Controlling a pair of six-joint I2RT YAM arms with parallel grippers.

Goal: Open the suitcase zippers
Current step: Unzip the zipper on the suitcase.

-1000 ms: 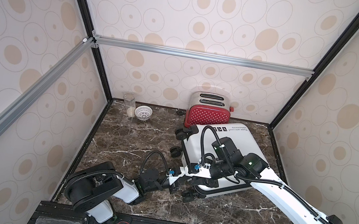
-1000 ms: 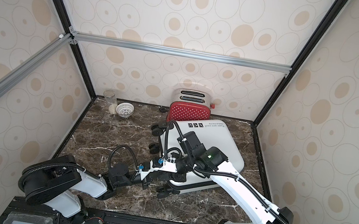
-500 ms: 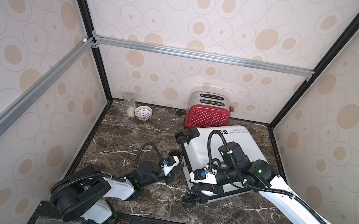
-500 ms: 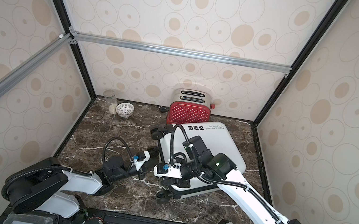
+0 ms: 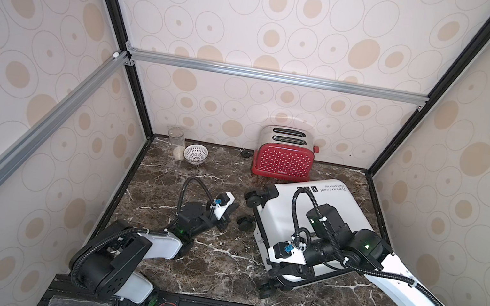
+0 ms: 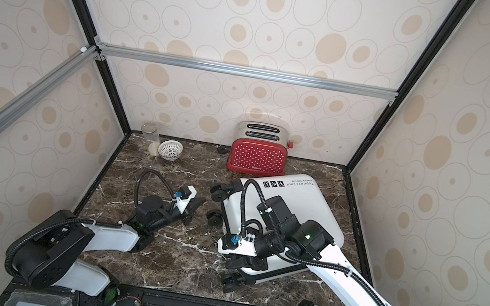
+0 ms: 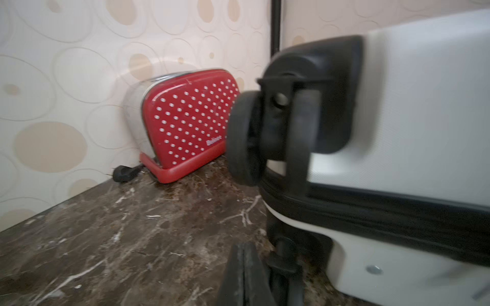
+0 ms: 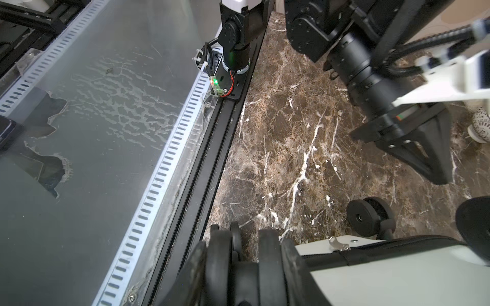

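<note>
Far left corner of the counter point(image 5: 173, 249): a glass jar point(image 5: 176, 140) and a white strainer bowl point(image 5: 195, 153) were parked well apart from the work, not in play.

Next, the left gripper point(image 6: 201, 201) was seen low over the counter, near the wheel end of the suitcase point(image 5: 340, 200) but apart from it. Its jaws were pressed almost together and nothing was held. It was probably staged there to go for a pull on that end.

The red toaster point(image 5: 282, 163) was stood against the back wall, just behind the case. Contact couldn't be told.

The suitcase was laid flat on the right half of the counter, printed shell up, wheels toward the left arm. The right gripper point(image 5: 282, 271) was extended over the shell and clamped partway on the near caster point(image 8: 267, 254), one jaw on each side of the double wheel. This was judged a bracing hold, so the case isn't dragged when a slider is tugged.

The zippers point(image 7: 371, 212) were seen as a black band in the seam, closed along the wheel end as far as could be told. One silvery pull point(image 8: 335, 242) was lying on the shell near that caster.
</note>
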